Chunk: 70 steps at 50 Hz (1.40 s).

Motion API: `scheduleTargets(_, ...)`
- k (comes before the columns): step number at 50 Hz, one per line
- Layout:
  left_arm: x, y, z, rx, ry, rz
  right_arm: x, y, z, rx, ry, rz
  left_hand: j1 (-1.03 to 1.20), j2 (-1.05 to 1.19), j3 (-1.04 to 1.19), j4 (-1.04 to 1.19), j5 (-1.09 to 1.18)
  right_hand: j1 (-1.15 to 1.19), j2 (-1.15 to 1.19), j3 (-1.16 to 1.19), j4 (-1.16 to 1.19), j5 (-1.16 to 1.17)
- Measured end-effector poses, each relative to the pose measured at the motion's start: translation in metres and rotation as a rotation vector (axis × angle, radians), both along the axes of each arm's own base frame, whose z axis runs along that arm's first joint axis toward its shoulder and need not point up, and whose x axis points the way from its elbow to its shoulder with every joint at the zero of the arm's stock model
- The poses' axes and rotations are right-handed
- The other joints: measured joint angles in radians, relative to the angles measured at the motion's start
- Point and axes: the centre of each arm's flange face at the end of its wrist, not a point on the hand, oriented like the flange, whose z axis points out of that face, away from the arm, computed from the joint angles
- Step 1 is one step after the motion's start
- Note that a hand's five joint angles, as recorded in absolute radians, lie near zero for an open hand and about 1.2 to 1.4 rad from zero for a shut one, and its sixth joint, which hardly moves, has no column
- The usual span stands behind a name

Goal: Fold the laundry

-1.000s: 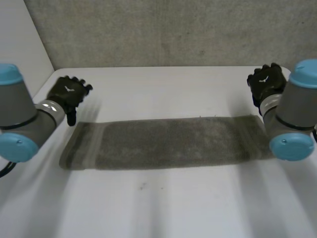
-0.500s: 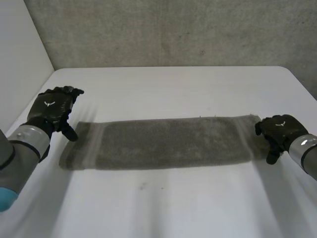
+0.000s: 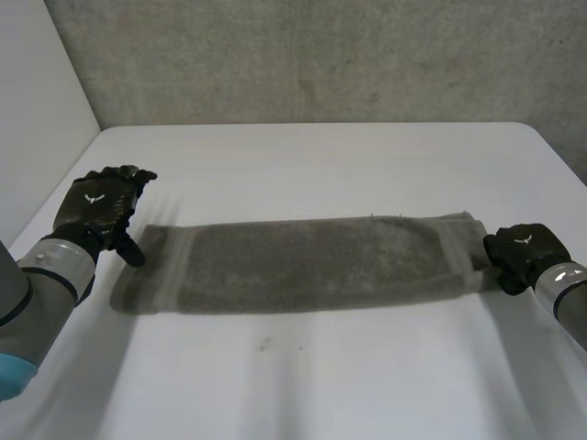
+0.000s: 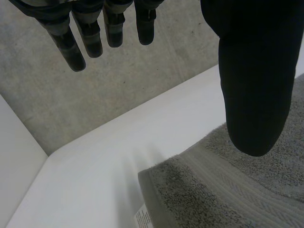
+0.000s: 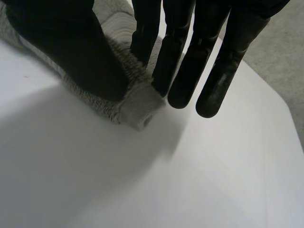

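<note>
A grey towel, folded into a long strip, lies flat across the white table. My left hand hovers at the strip's left end, open, fingers straight. In the left wrist view its thumb hangs just above the towel near the corner, and nothing is held. My right hand is at the strip's right end, low on the table. In the right wrist view the towel's near corner sits pinched between that hand's thumb and its fingers.
A grey concrete wall stands behind the table's far edge, with a white panel at the left. Bare tabletop lies in front of and behind the towel. The table's right edge runs close past my right hand.
My right hand came down from beyond the towel's right end to its near right corner and closed on it. My left hand moved level near the left end and stayed open.
</note>
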Motion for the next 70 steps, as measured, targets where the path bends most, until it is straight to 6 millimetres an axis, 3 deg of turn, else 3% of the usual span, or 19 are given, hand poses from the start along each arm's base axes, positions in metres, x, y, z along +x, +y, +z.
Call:
scheduleTargets(7, 0.0, 0.0, -0.001, 0.002, 0.0, 0.001, -0.007, -0.011, 0.001, -0.063, 0.051, -0.026, 0.0, 0.0, 0.0, 0.0, 0.0, 0.022, 0.068, 0.08, 0.085, 0.076)
scheduleTargets(12, 0.0, 0.0, 0.0, 0.002, 0.001, -0.001, -0.035, -0.03, 0.008, -0.145, 0.2, -0.129, 0.0, 0.0, 0.0, 0.0, 0.0, 0.022, 0.068, 0.08, 0.085, 0.077)
scheduleTargets(15, 0.0, 0.0, 0.0, 0.0, 0.001, 0.0, -0.067, -0.046, 0.02, -0.199, 0.347, -0.245, 0.0, 0.0, 0.0, 0.0, 0.0, 0.022, 0.068, 0.08, 0.085, 0.084)
scheduleTargets(20, 0.0, 0.001, 0.001, -0.002, 0.003, 0.001, -0.069, -0.052, 0.043, -0.271, 0.376, -0.282, 0.0, 0.0, 0.0, 0.0, 0.0, 0.022, 0.068, 0.08, 0.085, 0.084)
scheduleTargets(25, 0.0, 0.001, 0.004, -0.01, 0.007, 0.002, -0.022, -0.043, 0.088, -0.416, 0.262, -0.185, 0.0, 0.0, 0.0, 0.0, 0.0, 0.022, 0.068, 0.08, 0.089, 0.086)
scheduleTargets(29, 0.0, 0.002, 0.007, -0.017, 0.01, 0.002, 0.051, -0.013, 0.114, -0.507, 0.137, 0.04, 0.0, 0.0, 0.0, 0.0, 0.0, 0.022, 0.071, 0.088, 0.089, 0.087)
scheduleTargets(32, 0.0, 0.003, 0.007, -0.018, 0.01, 0.001, 0.104, 0.018, 0.12, -0.534, 0.069, 0.23, 0.0, 0.0, 0.0, 0.0, 0.0, 0.022, 0.071, 0.088, 0.089, 0.088)
scheduleTargets(37, -0.001, 0.005, 0.006, -0.013, 0.009, -0.003, 0.178, 0.073, 0.103, -0.514, 0.008, 0.514, 0.0, 0.0, 0.0, 0.0, 0.0, 0.025, 0.071, 0.088, 0.089, 0.089)
scheduleTargets(39, -0.002, 0.006, 0.004, -0.009, 0.008, -0.006, 0.208, 0.1, 0.086, -0.486, -0.004, 0.633, 0.0, 0.0, 0.0, 0.0, 0.0, 0.025, 0.071, 0.088, 0.089, 0.089)
scheduleTargets(42, -0.003, 0.009, 0.002, -0.002, 0.006, -0.011, 0.235, 0.128, 0.063, -0.444, -0.005, 0.744, 0.0, 0.0, 0.0, 0.0, 0.0, 0.025, 0.071, 0.088, 0.089, 0.089)
scheduleTargets(47, -0.005, 0.013, -0.001, 0.008, 0.003, -0.022, 0.259, 0.163, 0.022, -0.364, 0.013, 0.861, 0.0, 0.0, 0.0, 0.0, 0.0, 0.025, 0.071, 0.088, 0.089, 0.089)
scheduleTargets(50, -0.006, 0.014, -0.001, 0.01, 0.002, -0.025, 0.26, 0.166, 0.017, -0.353, 0.016, 0.87, 0.0, 0.0, 0.0, 0.0, 0.0, 0.025, 0.07, 0.087, 0.088, 0.089)
scheduleTargets(51, -0.009, 0.017, -0.002, 0.012, 0.001, -0.038, 0.262, 0.175, 0.004, -0.321, 0.028, 0.884, 0.0, 0.0, 0.0, 0.0, 0.0, -0.277, -0.325, -0.293, -0.296, -0.255)
scheduleTargets(53, -0.01, 0.018, -0.003, 0.012, 0.001, -0.041, 0.262, 0.175, 0.003, -0.317, 0.029, 0.881, 0.0, 0.0, 0.0, 0.0, 0.0, -0.359, -0.399, -0.381, -0.386, -0.341)
scheduleTargets(55, -0.013, 0.021, -0.004, 0.014, 0.0, -0.054, 0.258, 0.172, 0.007, -0.315, 0.03, 0.845, 0.0, 0.0, 0.0, 0.0, 0.0, -0.678, -0.808, -0.794, -0.79, -0.736)
scheduleTargets(61, -0.019, 0.027, -0.006, 0.02, -0.001, -0.076, 0.245, 0.156, 0.026, -0.318, 0.011, 0.733, 0.0, -0.001, 0.0, 0.0, 0.0, -0.714, -0.88, -0.89, -0.87, -0.83)
scheduleTargets(64, -0.023, 0.032, -0.008, 0.024, -0.002, -0.095, 0.199, 0.116, 0.057, -0.254, -0.082, 0.489, 0.0, -0.001, 0.0, 0.0, 0.0, -0.714, -0.88, -0.89, -0.87, -0.83)
scheduleTargets(69, -0.027, 0.035, -0.008, 0.025, -0.002, -0.11, 0.172, 0.102, 0.062, -0.188, -0.137, 0.393, 0.0, -0.001, 0.0, 0.0, 0.0, -0.714, -0.88, -0.89, -0.87, -0.832)
scheduleTargets(70, -0.031, 0.038, -0.008, 0.025, -0.003, -0.124, 0.151, 0.093, 0.059, -0.128, -0.172, 0.328, 0.0, -0.001, 0.0, 0.0, 0.0, -0.714, -0.88, -0.89, -0.87, -0.832)
